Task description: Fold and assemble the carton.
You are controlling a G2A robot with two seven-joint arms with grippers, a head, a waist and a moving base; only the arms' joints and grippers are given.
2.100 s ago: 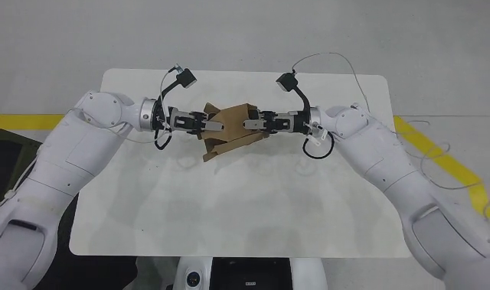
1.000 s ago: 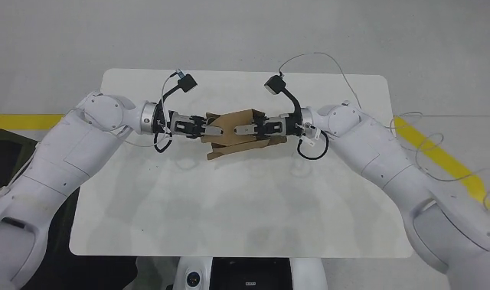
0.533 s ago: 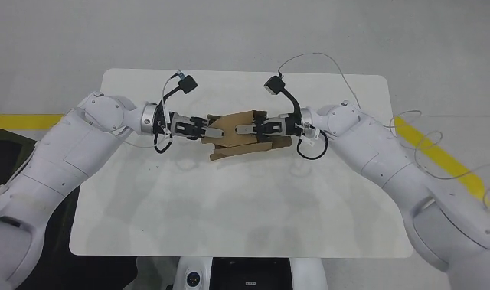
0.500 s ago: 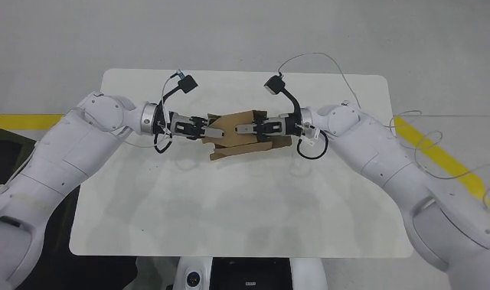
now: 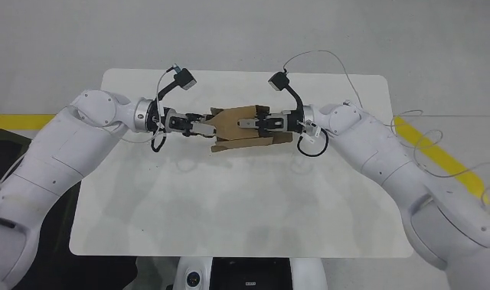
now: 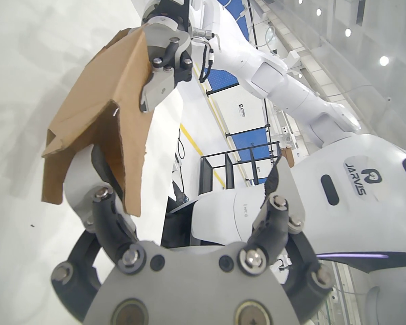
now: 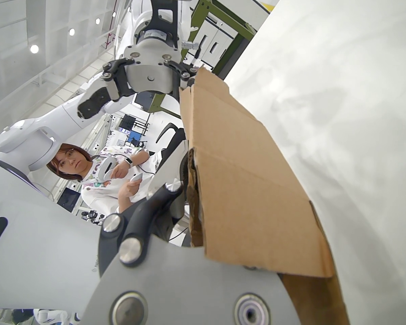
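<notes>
My right pincer [image 5: 246,125] clamps the carton [image 5: 233,118] over the desk [image 5: 230,213], my left pincer [image 5: 207,128] gapes open at its other end, and I judge the carton only partly folded, its flaps loose.

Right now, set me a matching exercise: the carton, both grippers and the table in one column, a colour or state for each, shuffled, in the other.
Things:
1. carton
2. left gripper
3. right gripper
4. table

Colour or state:
A. white
B. shut on the carton
C. brown, between the two grippers
D. open, at one end of the carton

Pairs: 1-C, 2-D, 3-B, 4-A
</notes>
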